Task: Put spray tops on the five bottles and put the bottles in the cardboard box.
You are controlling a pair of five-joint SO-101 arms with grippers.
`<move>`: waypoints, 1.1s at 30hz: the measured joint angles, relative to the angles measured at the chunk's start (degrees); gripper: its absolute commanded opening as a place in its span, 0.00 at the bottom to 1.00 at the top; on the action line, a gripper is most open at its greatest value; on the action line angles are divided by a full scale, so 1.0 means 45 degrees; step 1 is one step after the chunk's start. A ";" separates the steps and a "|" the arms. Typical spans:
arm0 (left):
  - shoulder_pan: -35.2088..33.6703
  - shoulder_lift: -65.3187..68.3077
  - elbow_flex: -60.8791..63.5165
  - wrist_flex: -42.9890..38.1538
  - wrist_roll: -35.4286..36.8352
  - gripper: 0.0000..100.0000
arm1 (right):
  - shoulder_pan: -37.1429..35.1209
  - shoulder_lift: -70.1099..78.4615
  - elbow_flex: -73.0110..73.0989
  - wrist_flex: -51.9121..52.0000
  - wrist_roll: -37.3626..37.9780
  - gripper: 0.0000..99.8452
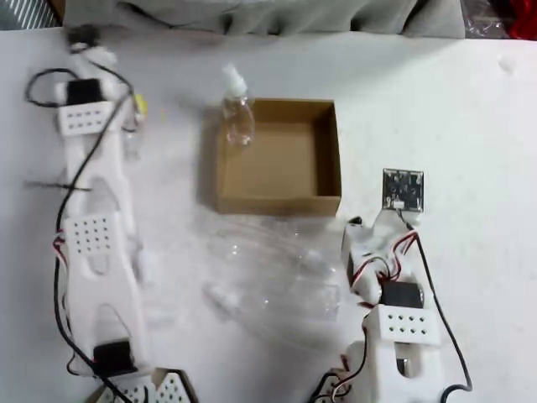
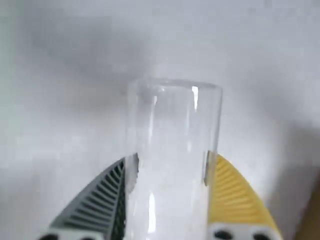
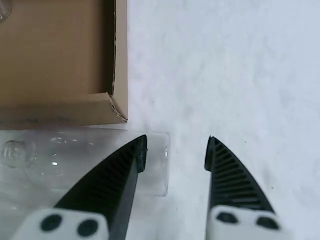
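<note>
The open cardboard box (image 1: 277, 159) sits mid-table. A clear bottle with a spray top (image 1: 237, 111) stands at its back left corner; whether it is inside I cannot tell. Several clear bottles (image 1: 273, 277) lie in a heap in front of the box. At the far left of the table, my left gripper (image 2: 170, 162) is shut on a clear bottle (image 2: 172, 125), held between the grey and yellow fingers. My right gripper (image 3: 175, 150) is open just off the box's (image 3: 55, 50) front right corner. One black finger hangs over the end of a lying bottle (image 3: 75, 155).
The left arm (image 1: 92, 227) stretches along the table's left side. The right arm's base (image 1: 403, 327) is at the front right. Bare white table lies to the right of the box and behind it.
</note>
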 measured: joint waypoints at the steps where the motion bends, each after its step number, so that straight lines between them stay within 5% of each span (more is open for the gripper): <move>1: -0.0234 0.0000 -0.0664 0.0625 0.0430 0.02 | -0.0020 0.0000 0.0000 -0.0059 0.0000 0.16; 5: -0.1074 -0.0059 -0.2462 0.2755 0.1758 0.02 | -0.0020 0.0000 0.0000 -0.0078 0.0000 0.16; 13: -0.2657 -0.0840 -0.1289 0.3087 0.1954 0.02 | -0.0020 0.0000 0.0000 -0.0078 0.0000 0.16; 26: -0.2188 -0.6779 0.9631 0.2891 0.1035 0.02 | -0.0020 0.0000 0.0000 -0.0078 0.0000 0.16; 33: -0.2188 -0.9534 1.5863 -0.0215 0.0352 0.02 | -0.0020 0.0000 0.0000 -0.0078 0.0000 0.16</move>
